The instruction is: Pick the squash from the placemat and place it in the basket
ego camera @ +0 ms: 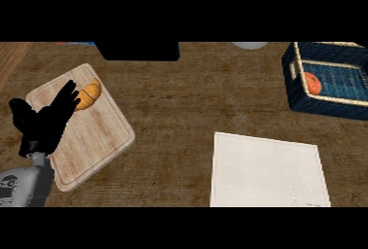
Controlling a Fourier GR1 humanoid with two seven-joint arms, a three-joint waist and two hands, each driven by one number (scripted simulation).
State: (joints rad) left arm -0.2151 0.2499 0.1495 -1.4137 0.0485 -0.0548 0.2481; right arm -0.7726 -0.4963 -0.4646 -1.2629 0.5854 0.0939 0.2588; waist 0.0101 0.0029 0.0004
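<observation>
The brown desk [179, 102] fills the view. At the far right sits a dark blue basket [302, 104] with a pale rim. Inside the basket, near its left wall, lies the squash [312, 83], round and orange, and it touches no hand. The white placemat [267, 171] lies flat on the desk in front of the basket, nearer to the robot, well apart from the basket. On the left side of the desk lies a pale wooden board [97, 141], turned a little at a slant. A golden croissant [90, 96] rests on the far end of that board. The robot's left hand [43, 124] is black and shows at the left edge, over the left part of the board. Its fingers are straight and point up toward the croissant, so the hand is released and holds nothing. The fingertips come just beside the croissant. The grey forearm [25, 185] comes in from the lower left corner. The right hand does not show anywhere. At the far edge of the desk, in the middle, there is a black boxy thing [137, 50], and a pale round thing [249, 45] peeks in further right.
</observation>
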